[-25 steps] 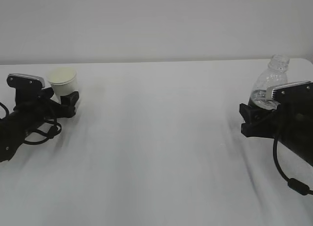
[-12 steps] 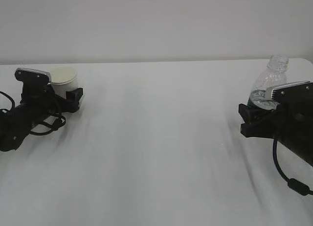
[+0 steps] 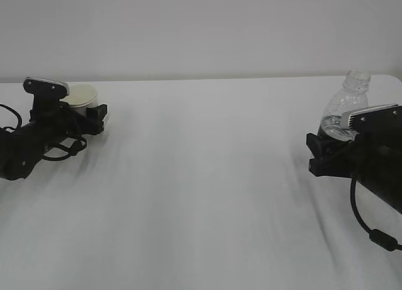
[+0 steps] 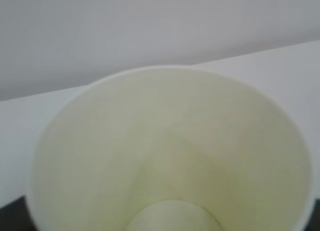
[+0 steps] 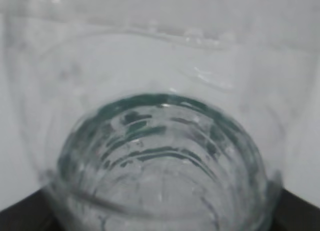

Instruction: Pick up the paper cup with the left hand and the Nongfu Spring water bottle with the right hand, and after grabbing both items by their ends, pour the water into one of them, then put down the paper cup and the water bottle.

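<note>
Cup: paper cup (image 3: 83,95) no lower than a second ago, near the worktop's far left corner; upright, apparently dry inside in the wrist view.
Left hand (image 3: 94,114): around the cup's base; not gripping it yet; whether starting to close, cannot tell.
Bottle: Nongfu Spring water bottle (image 3: 344,111) unmoved by the right edge, upright, uncapped.
Right hand (image 3: 326,149): closed around the bottle's lower body, same pose as before.
Meaning: likely the grasp stage; left hand's grip on the cup still to close.
</note>
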Motion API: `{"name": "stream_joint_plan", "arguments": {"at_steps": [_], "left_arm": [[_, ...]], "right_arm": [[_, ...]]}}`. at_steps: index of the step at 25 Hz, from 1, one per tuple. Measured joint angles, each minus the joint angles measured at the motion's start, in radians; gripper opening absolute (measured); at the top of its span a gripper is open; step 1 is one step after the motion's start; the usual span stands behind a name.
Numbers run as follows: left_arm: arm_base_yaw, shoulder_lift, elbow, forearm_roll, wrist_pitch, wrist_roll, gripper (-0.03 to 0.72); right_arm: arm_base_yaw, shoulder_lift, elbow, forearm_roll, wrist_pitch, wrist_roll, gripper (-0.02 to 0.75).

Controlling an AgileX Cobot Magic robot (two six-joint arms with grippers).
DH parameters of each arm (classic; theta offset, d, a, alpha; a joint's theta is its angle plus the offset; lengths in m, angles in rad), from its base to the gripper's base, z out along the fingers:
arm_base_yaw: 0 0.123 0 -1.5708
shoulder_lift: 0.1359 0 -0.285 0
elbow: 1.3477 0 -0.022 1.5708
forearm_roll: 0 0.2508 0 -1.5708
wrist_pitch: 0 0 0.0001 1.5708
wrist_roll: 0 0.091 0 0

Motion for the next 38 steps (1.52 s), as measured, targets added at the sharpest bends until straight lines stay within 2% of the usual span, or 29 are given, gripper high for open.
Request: {"name": "stream_joint_plan", "arguments": {"at_steps": [8,20,29,38], "left_arm": [[0.0,0.0,0.0,0.026,0.002,-0.005,0.558],[0.0,-0.017,0.002,0.181,0.009,-0.088,0.55],[0.0,-0.145,0.101,0.242,0.009,-0.107,0.55],[0.0,-0.227,0.189,0.389,-0.005,-0.205,0.549]], "right_arm": [[0.0,0.0,0.0,0.0,0.0,0.0,0.492],[0.0,0.0,0.0,0.0,0.0,0.0,0.492],[0.0,0.0,0.0,0.0,0.0,0.0,0.492],[0.0,0.0,0.0,-0.016,0.027,0.0,0.492]]}}
